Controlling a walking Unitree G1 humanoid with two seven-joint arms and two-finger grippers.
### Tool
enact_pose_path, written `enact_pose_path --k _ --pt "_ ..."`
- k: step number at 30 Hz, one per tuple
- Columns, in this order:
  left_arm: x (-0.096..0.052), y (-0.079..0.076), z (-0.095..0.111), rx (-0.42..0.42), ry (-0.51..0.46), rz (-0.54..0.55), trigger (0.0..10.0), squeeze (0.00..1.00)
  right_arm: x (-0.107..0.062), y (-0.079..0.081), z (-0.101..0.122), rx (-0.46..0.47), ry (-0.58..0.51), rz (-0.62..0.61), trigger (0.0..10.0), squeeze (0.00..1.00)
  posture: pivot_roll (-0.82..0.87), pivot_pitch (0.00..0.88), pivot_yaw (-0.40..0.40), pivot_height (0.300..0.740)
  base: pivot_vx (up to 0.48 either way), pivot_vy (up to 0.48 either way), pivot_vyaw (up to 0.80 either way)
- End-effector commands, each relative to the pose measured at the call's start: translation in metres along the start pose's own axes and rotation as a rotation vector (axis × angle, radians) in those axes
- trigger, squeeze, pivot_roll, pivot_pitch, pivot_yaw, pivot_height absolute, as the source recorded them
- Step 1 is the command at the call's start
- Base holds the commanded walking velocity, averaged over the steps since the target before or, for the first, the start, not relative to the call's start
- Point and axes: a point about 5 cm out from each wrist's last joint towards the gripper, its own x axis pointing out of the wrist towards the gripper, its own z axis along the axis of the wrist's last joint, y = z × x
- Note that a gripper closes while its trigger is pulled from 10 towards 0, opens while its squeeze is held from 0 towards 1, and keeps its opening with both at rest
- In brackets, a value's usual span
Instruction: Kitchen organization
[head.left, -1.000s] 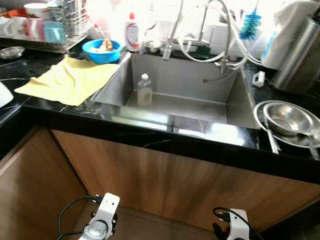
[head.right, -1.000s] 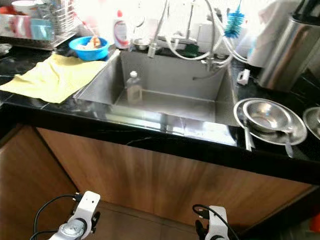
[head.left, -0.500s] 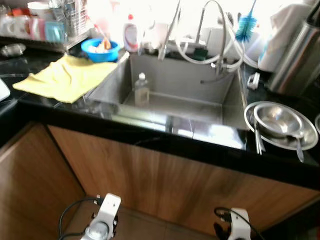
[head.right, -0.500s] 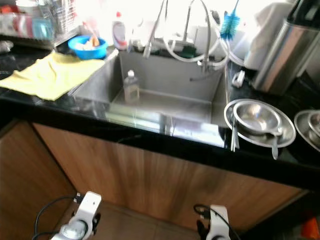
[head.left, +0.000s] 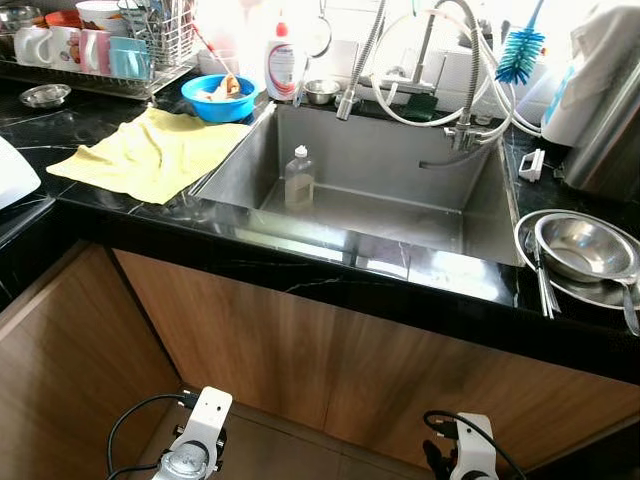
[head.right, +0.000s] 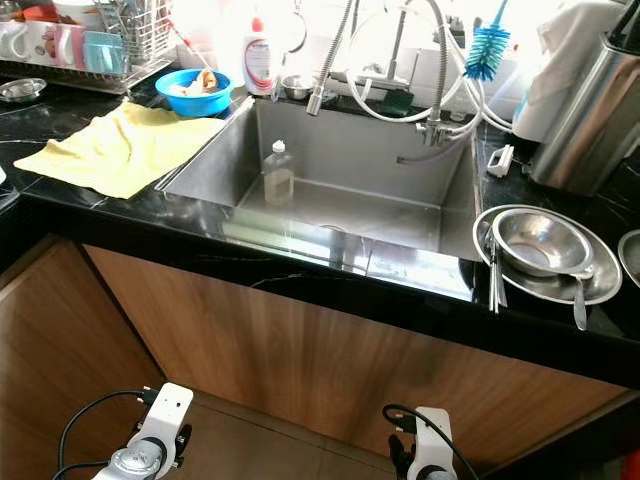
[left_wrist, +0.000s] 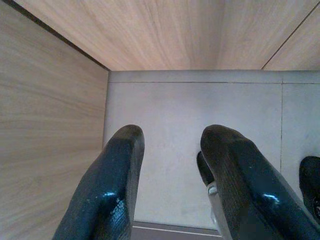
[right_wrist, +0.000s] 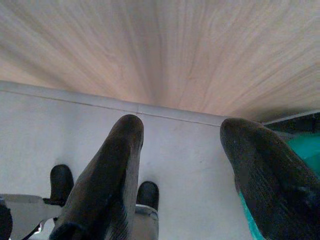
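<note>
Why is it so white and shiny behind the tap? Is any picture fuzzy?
Both eye views: bright light washes out the wall behind the faucet and glints on the sink rim. The right wrist picture is a little fuzzy, and the wrist views show evenly lit floor and wood.

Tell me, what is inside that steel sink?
Inside the stainless steel sink stands one small clear plastic bottle near its back left corner, upright. The rest of the visible floor looks bare; the front strip of the floor is hidden behind the black counter edge.
</note>
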Motion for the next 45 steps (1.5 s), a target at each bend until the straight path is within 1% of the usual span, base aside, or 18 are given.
enact_pose_path --k 1,5,8,10,12,13,15,17,21,24,27,29,34,35,38,39,40,45 --pt "0.000 -0.003 -0.002 -0.006 0.011 -0.009 10.0 0.00 0.000 -0.002 0.005 -0.034 -0.029 -0.013 10.0 0.00 -0.03 0.000 -0.066 0.740 0.000 0.000 0.00" --pt "0.000 -0.003 -0.002 -0.005 0.009 -0.011 10.0 0.00 0.000 -0.003 0.011 -0.094 -0.065 -0.038 10.0 0.00 -0.04 0.000 -0.062 0.740 0.000 0.000 0.00" --pt "0.000 -0.004 -0.002 -0.004 0.009 -0.011 10.0 0.00 0.000 -0.003 0.011 -0.096 -0.068 -0.041 10.0 0.00 -0.04 0.000 -0.062 0.740 0.000 0.000 0.00" --pt "0.000 -0.003 -0.002 0.002 0.009 -0.014 10.0 0.00 0.000 -0.002 0.015 -0.086 -0.110 -0.035 10.0 0.00 -0.06 0.000 -0.058 0.740 0.000 0.000 0.00" --pt "-0.001 -0.004 -0.003 0.005 0.013 -0.016 10.0 0.00 -0.002 -0.001 0.038 -0.107 -0.279 -0.010 10.0 0.00 -0.06 0.000 -0.057 0.740 0.000 0.000 0.00" --pt "-0.001 -0.005 -0.003 0.005 0.015 -0.017 10.0 0.00 -0.004 -0.001 0.045 -0.115 -0.325 -0.002 10.0 0.00 -0.06 0.000 -0.057 0.740 0.000 0.000 0.00" --pt "-0.001 -0.005 -0.003 0.004 0.015 -0.018 10.0 0.00 -0.005 -0.001 0.048 -0.122 -0.355 -0.002 10.0 0.00 -0.05 0.000 -0.059 0.740 0.000 0.000 0.00" --pt "-0.001 -0.006 -0.003 0.004 0.015 -0.019 10.0 0.00 -0.006 -0.001 0.049 -0.115 -0.370 -0.008 10.0 0.00 -0.05 0.000 -0.059 0.740 0.000 0.000 0.00" --pt "-0.001 -0.005 -0.004 0.007 0.015 -0.019 10.0 0.00 -0.014 -0.013 0.033 -0.121 -0.382 -0.031 10.0 0.00 -0.05 0.000 -0.062 0.740 0.000 0.000 0.00" --pt "-0.001 -0.005 -0.005 0.010 0.016 -0.018 10.0 0.00 -0.028 -0.013 0.038 -0.124 -0.495 -0.047 10.0 0.00 -0.05 0.000 -0.065 0.740 0.000 0.000 0.00" --pt "-0.001 -0.005 -0.005 0.011 0.017 -0.017 10.0 0.00 -0.038 -0.013 0.042 -0.140 -0.541 -0.065 10.0 0.00 -0.05 0.000 -0.069 0.740 0.000 0.000 0.00" --pt "-0.001 -0.005 -0.006 0.013 0.017 -0.016 10.0 0.00 -0.052 -0.015 0.043 -0.189 -0.587 -0.094 10.0 0.00 -0.05 0.000 -0.072 0.740 0.000 0.000 0.00" --pt "-0.001 -0.005 -0.006 0.016 0.017 -0.016 10.0 0.00 -0.063 -0.017 0.042 -0.186 -0.618 -0.113 10.0 0.00 -0.05 0.000 -0.073 0.740 0.000 0.000 0.00" --pt "-0.002 -0.005 -0.006 0.018 0.018 -0.018 10.0 0.00 -0.071 -0.017 0.042 -0.203 -0.628 -0.129 10.0 0.00 -0.05 0.000 -0.072 0.740 0.000 0.000 0.00" --pt "-0.001 -0.007 -0.006 0.023 0.016 -0.022 10.0 0.00 -0.083 -0.017 0.044 -0.204 -0.641 -0.154 10.0 0.00 -0.05 0.000 -0.073 0.740 0.000 0.000 0.00" --pt "-0.001 -0.007 -0.006 0.025 0.016 -0.024 10.0 0.00 -0.092 -0.017 0.046 -0.204 -0.650 -0.173 10.0 0.00 -0.05 0.000 -0.072 0.740 0.000 0.000 0.00" --pt "-0.001 -0.007 -0.006 0.025 0.016 -0.024 10.0 0.00 -0.092 -0.017 0.046 -0.204 -0.650 -0.173 10.0 0.00 -0.05 0.000 -0.072 0.740 0.000 0.000 0.00" --pt "-0.002 -0.008 -0.006 0.034 0.016 -0.030 10.0 0.00 -0.110 -0.020 0.054 -0.220 -0.697 -0.228 10.0 0.00 -0.06 0.000 -0.070 0.740 0.000 0.000 0.00"
